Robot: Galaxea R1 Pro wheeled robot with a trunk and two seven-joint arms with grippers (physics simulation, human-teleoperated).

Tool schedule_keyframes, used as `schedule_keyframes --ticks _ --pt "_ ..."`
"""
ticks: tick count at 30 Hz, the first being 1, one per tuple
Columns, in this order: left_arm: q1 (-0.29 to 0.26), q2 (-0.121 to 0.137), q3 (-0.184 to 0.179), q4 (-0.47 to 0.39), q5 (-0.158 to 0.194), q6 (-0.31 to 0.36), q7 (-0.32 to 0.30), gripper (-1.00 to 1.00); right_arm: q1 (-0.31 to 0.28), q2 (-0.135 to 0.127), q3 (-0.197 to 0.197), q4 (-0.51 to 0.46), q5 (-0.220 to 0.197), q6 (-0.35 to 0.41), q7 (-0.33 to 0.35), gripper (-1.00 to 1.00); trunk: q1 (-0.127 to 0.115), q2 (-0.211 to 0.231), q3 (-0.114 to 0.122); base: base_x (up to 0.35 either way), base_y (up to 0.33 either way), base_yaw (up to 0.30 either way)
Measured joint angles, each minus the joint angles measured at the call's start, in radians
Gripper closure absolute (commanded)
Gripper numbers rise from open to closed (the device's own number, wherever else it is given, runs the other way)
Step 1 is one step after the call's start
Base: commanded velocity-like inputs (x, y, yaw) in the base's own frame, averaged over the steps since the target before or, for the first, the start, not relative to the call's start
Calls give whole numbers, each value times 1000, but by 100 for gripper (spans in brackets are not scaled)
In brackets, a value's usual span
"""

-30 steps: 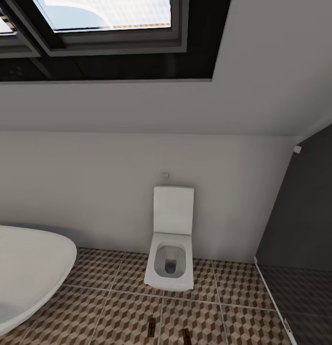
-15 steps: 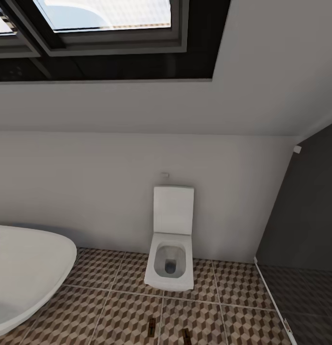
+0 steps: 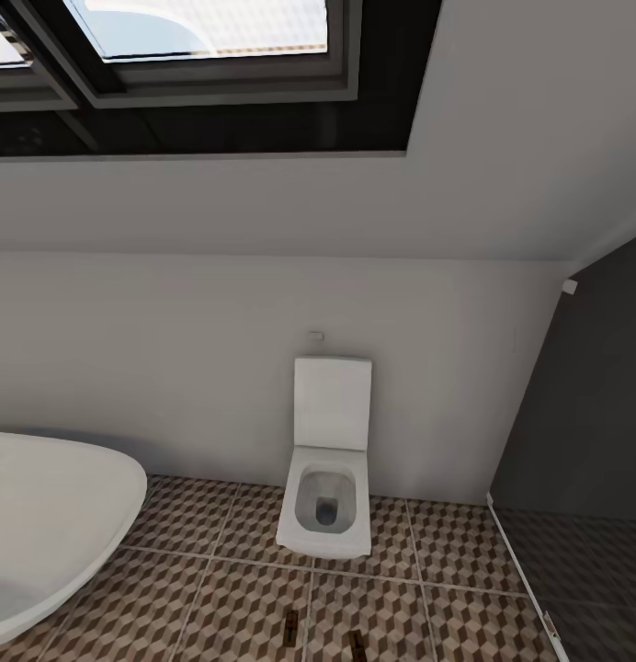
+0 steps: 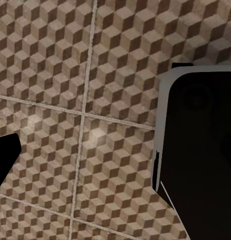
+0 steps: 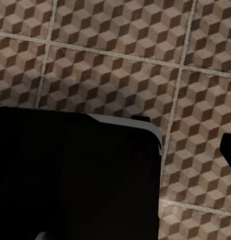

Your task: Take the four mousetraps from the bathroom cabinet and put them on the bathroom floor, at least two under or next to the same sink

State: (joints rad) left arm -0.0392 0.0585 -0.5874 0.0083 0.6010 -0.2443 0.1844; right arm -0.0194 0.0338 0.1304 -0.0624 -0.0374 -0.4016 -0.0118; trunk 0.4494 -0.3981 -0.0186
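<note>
- In the head view a square white toilet [image 3: 325, 460] stands against the pale grey wall [image 3: 171, 368] with its lid raised, on the bathroom floor [image 3: 226, 598] of brown, beige and white cube-pattern tiles.
- Two mousetraps lie flat on that floor in front of the toilet, at the lower edge of the head view: one mousetrap [image 3: 290, 628] beside a grout line, the other mousetrap [image 3: 357, 642] near it and partly cut off by the frame. They are apart from each other and from the toilet base.
- A white oval bathtub [image 3: 51, 524] fills the lower left corner, its rim overhanging the tiles — well apart from the traps.
- To the right a dark grey panel [image 3: 584, 478] rises from a pale strip on the floor.
- Above, the sloped ceiling carries a dark-framed skylight [image 3: 208, 37].
- The left wrist view looks down on the tiles; a dark rounded block [image 4: 200, 155] of the robot's body with a pale edge covers part of the tiles, and a black tip shows at one edge. Whether the left gripper is clenched or released I cannot tell.
- The right wrist view shows the same tiles behind a large dark body part [image 5: 75, 175], with a black tip at one edge — the right gripper's state cannot be told either.
</note>
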Motion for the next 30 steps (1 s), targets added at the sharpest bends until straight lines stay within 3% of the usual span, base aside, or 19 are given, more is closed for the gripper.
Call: schedule_keyframes --ticks 30 --pt "0 0 0 0 0 0 0 -100 0 0 0 0 0 0 0 -100 0 0 0 0 0 0"
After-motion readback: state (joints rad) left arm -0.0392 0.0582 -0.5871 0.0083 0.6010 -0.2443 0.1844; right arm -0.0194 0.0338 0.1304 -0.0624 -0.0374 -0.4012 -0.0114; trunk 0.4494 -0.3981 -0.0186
